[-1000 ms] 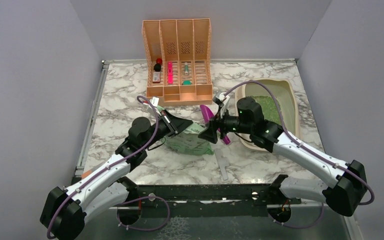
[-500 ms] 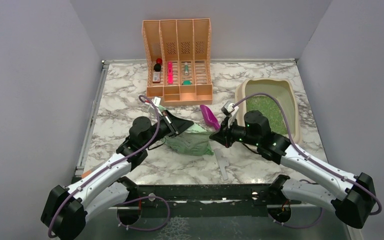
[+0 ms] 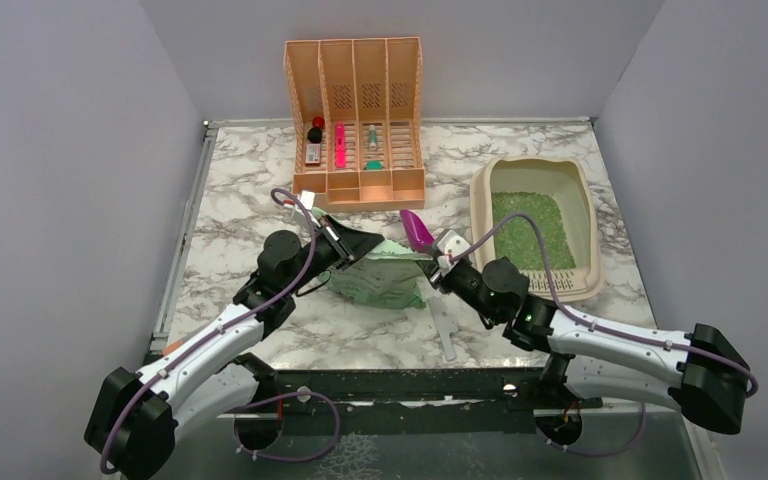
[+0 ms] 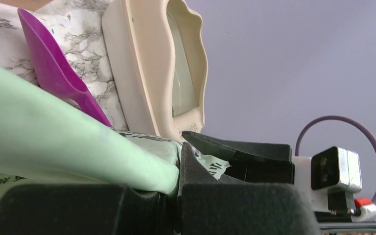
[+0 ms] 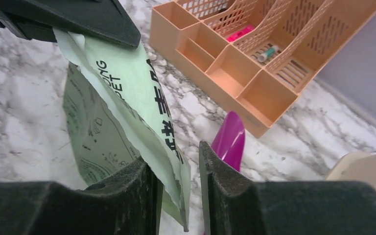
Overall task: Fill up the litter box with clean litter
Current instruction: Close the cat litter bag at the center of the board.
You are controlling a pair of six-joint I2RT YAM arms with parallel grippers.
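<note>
The beige litter box [image 3: 581, 228] stands at the back right, and the green clean litter [image 3: 532, 230] covers its floor. A pale green printed bag [image 3: 385, 285] sits mid-table. My left gripper [image 3: 375, 245] is shut on the bag's top edge; in the left wrist view the bag [image 4: 54, 132] is pinched in that gripper [image 4: 178, 166]. My right gripper [image 3: 432, 270] is at the bag's right edge. In the right wrist view this gripper [image 5: 176, 181] is open, with the bag's torn edge [image 5: 171, 161] hanging loose between the jaws.
A purple scoop [image 3: 418, 230] lies on the marble between the bag and the litter box. The peach slatted organizer [image 3: 355, 120] with small items stands at the back. A pale strip [image 3: 445, 330] lies near the front edge.
My right arm has turned its gripper at the bag's right edge, leaving the purple scoop on the table. The left gripper keeps hold of the bag.
</note>
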